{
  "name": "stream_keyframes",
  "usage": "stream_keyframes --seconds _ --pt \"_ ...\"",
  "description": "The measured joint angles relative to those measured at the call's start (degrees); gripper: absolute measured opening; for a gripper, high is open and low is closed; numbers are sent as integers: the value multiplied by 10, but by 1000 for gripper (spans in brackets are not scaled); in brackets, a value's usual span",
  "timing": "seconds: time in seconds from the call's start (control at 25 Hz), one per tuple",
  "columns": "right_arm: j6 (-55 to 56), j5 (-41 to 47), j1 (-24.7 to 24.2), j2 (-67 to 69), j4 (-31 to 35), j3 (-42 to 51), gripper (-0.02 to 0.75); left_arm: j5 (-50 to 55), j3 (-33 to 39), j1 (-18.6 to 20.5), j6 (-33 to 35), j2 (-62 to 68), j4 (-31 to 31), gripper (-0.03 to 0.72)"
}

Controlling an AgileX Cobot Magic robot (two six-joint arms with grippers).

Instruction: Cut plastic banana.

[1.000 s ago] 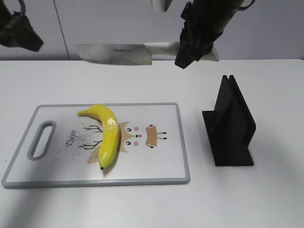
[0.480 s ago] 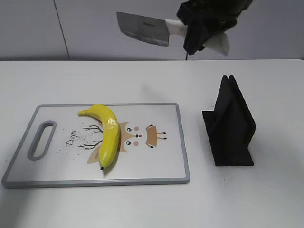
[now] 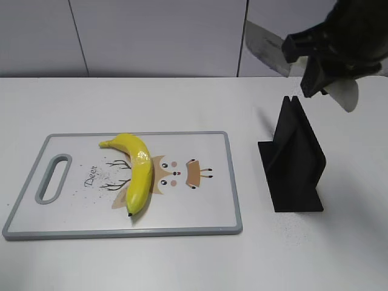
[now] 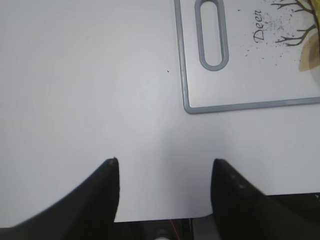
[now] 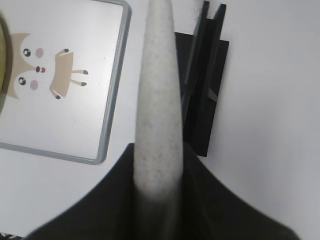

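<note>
— Where's your plastic banana [image 3: 138, 171]?
— On the cutting board [image 3: 206, 212], left on the desk [image 3: 182, 100].
— Your fingers?
— Right fingers [image 5: 155, 165] clamp the knife [image 3: 267, 48] above the black stand [image 3: 295, 160]; left fingers [image 4: 112, 192] spread, empty.

We look down past the left tool [image 4: 164, 192], its two dark fingers [image 4: 100, 200] spread apart with nothing between them, hanging over bare white surface [image 4: 85, 85]. Beyond the tool, up and to its right, lies the cutting board [image 4: 250, 106], grey-rimmed, with an oval handle slot [image 4: 213, 34], the word "Deer", and a sliver of yellow at the frame's right edge.
</note>
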Motion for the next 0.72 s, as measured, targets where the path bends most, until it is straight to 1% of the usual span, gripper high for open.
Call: stream_keyframes --seconds 0.24,0.56,0.72 --pt "109 -47 0 -44 -30 80 162 -26 96 0 0 -155 0 561" --pt "146 -87 0 -48 -50 133 162 -41 206 0 0 -353 2 560" --pt "152 -103 0 -48 -61 151 162 -52 243 0 0 -442 -1 560"
